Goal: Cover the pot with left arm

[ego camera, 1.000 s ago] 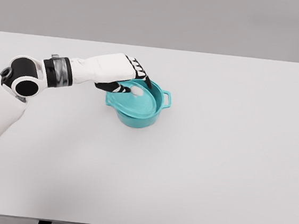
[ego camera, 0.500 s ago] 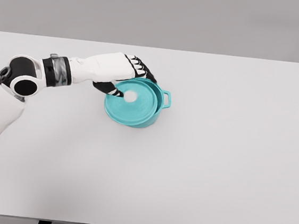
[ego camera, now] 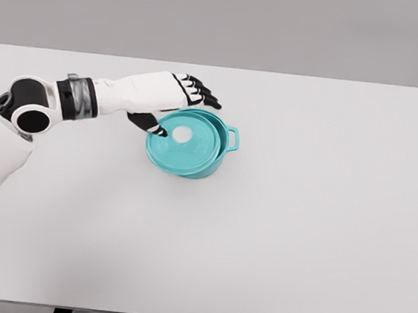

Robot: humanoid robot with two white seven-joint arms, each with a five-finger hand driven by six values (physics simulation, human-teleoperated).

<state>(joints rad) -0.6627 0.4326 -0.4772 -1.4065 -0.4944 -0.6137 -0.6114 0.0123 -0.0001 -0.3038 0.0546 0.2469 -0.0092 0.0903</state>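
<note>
the teal pot point(ego camera: 207, 162) stands on the white table point(ego camera: 298, 233), left of the middle and toward the far side. the teal lid point(ego camera: 183, 142) lies on top of it, but not square: it sits shifted to the left and toward the camera, so a crescent of the pot's rim shows past the lid's far right edge. the lid looks a little tilted, though from this angle it is hard to be sure. a white knob point(ego camera: 182, 133) sits at the centre of the lid. one loop handle point(ego camera: 232, 138) juts from the pot's right side; the opposite handle is hidden under the lid.

the left arm point(ego camera: 73, 97) comes in from the left edge, with a black and white elbow joint, a grey wrist band and a white forearm reaching to the right over the table. the left hand point(ego camera: 172, 97) hangs just above the lid's far left edge. its fingers point(ego camera: 201, 92) are spread and stretched out to the right, with dark tips, and grip nothing. the thumb point(ego camera: 149, 124) points down and right, its tip just beside the knob and close over the lid; contact cannot be judged. the hand is released.
</note>
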